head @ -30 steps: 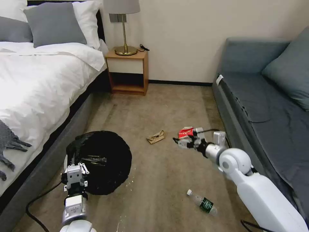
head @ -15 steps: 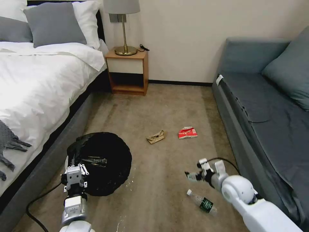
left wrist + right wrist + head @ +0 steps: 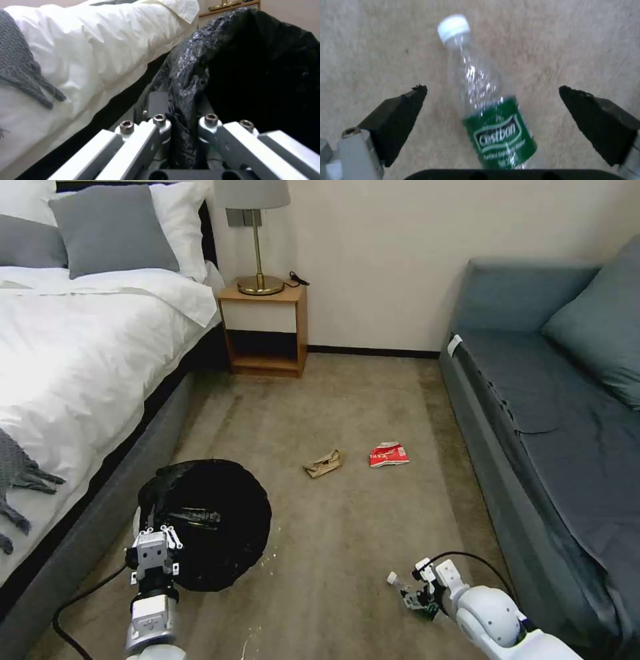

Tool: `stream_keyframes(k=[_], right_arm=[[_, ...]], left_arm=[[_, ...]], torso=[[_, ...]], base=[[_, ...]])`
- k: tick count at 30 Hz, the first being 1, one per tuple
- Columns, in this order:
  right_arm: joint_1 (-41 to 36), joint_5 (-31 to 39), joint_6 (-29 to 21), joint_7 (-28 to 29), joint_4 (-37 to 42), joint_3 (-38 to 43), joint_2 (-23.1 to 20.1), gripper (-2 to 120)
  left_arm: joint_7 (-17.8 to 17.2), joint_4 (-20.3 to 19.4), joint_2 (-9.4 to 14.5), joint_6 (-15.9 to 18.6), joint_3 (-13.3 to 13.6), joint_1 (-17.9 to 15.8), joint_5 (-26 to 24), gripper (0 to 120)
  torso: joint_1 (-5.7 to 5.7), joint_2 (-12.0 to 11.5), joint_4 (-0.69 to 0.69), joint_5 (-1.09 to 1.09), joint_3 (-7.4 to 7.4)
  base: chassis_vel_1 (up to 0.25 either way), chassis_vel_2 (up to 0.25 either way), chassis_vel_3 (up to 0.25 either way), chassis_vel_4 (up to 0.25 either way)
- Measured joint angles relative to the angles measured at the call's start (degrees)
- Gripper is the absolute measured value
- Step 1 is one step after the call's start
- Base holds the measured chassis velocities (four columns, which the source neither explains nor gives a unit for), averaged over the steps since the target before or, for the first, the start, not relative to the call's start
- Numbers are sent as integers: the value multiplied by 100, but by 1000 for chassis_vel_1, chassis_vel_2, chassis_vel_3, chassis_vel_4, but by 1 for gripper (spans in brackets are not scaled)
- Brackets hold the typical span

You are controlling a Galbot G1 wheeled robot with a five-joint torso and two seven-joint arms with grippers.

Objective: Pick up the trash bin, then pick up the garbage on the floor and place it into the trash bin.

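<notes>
Green-labelled bottle [image 3: 486, 105] between wide-open right pincer [image 3: 493, 100]

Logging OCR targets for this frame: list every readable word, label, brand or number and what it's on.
"Cestbon": white script on the green label of the clear bottle, lying on the carpet between the open right end effector's fingers.
Smaller white lines below the brand: too blurred to read.
Red-and-white packet: print too small to read.
Sofa tag: nothing legible.
</notes>
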Motion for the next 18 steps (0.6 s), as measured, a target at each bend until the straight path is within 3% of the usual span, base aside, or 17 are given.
stream_keyframes(k=[18], right_arm=[[-72,-328,174,-198,-440,-53,17,100]], left_arm=[[-21,113,85,-133,76,84,-87,4]], torso=[[0,0,0,0,0]], base=[[0,0,0,0]])
